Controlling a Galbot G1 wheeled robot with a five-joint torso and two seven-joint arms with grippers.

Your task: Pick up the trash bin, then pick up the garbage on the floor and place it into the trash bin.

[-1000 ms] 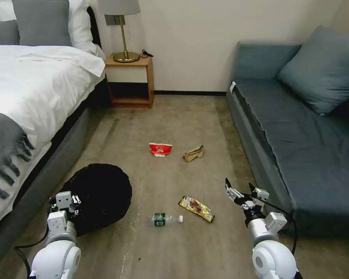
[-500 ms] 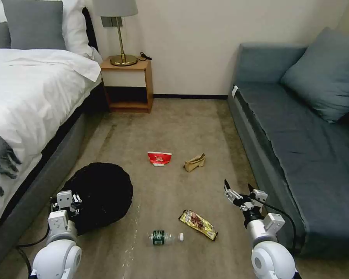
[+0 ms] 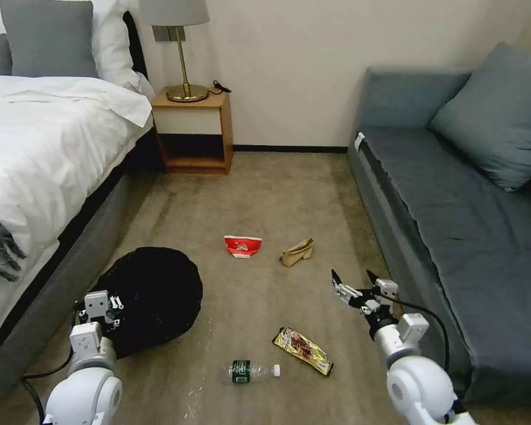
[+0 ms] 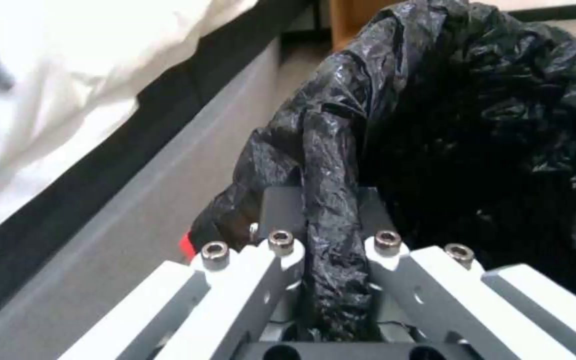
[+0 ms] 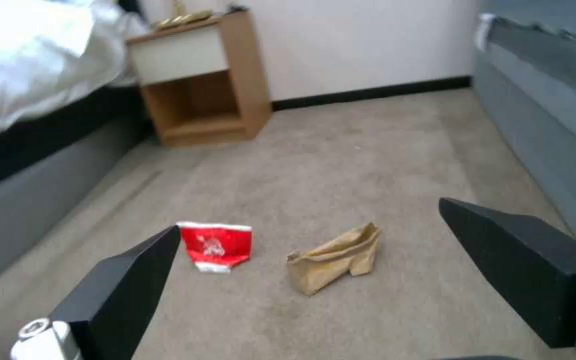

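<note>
The trash bin (image 3: 150, 298), wrapped in its crinkly black bag, hangs low beside the bed, and my left gripper (image 3: 100, 307) is shut on its near rim. The left wrist view shows a fold of the bag (image 4: 328, 165) pinched in that gripper (image 4: 328, 240). My right gripper (image 3: 354, 282) is open above the carpet near the sofa. Garbage lies on the floor: a red-and-white container (image 3: 242, 245) and tan paper (image 3: 297, 252) farther off, a yellow-brown wrapper (image 3: 302, 350) and a small bottle (image 3: 249, 371) closer. Between the right gripper's (image 5: 309, 216) fingers I see the container (image 5: 215, 245) and paper (image 5: 333, 257).
A bed (image 3: 47, 153) runs along the left and a grey-blue sofa (image 3: 448, 212) along the right, leaving a carpeted aisle between them. A wooden nightstand (image 3: 193, 133) with a brass lamp (image 3: 183, 53) stands against the far wall.
The camera has moved forward, so the litter sits lower in the picture. My right gripper has reached slightly forward and left, still open. The left gripper keeps its hold on the bin.
</note>
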